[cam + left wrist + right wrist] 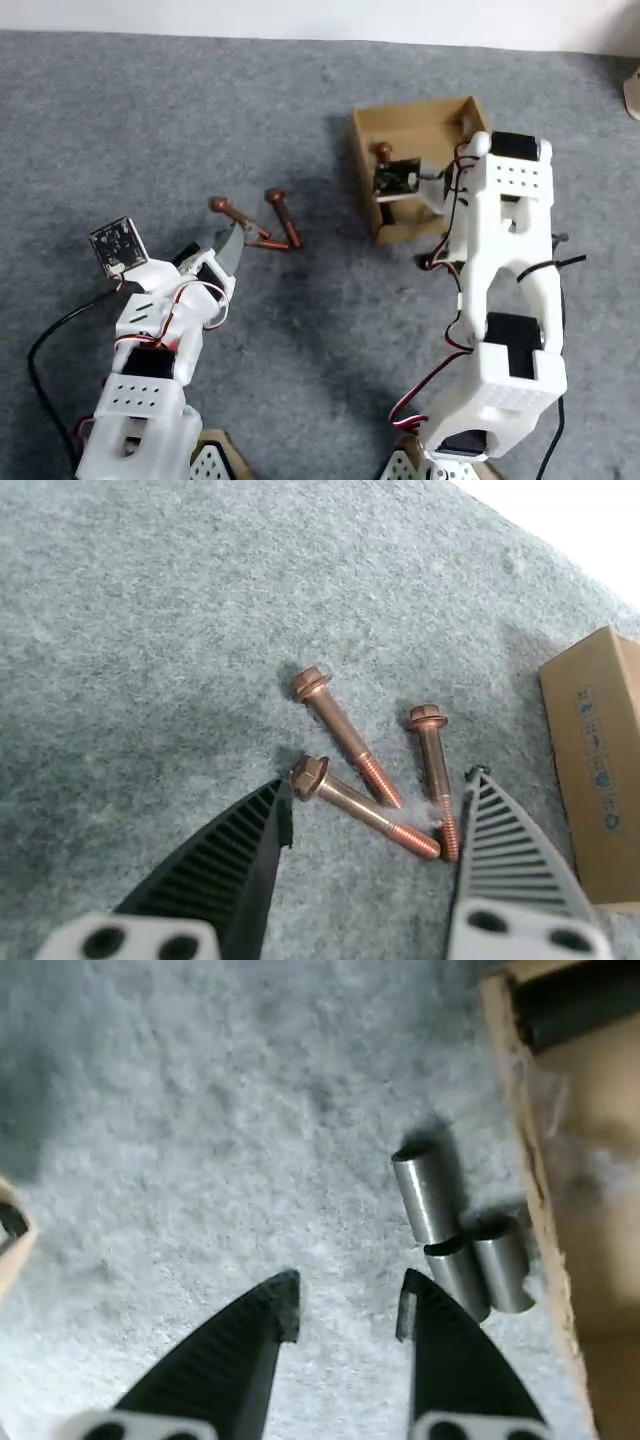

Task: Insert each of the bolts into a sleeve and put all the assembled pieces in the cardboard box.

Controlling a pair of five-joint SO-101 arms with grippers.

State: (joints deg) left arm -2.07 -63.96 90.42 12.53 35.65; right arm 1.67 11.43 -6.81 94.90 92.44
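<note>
Three copper bolts lie close together on the grey carpet: one [340,720] farthest out, one [360,805] between my fingers, one [437,770] beside the far finger. My left gripper [378,785] is open just above them, its tips straddling the nearest bolt. From above, the bolts [280,218] lie left of the cardboard box [420,115], with the left gripper [243,236] at their near side. Three grey metal sleeves [425,1195] [460,1275] [505,1265] lie against the box wall [525,1160]. My right gripper [347,1305] is open, just short of them.
A copper-headed piece [383,152] sits inside the box. The right arm [505,260] stretches over the box's right side and covers the carpet beneath it. Open carpet spreads left and in front of the bolts.
</note>
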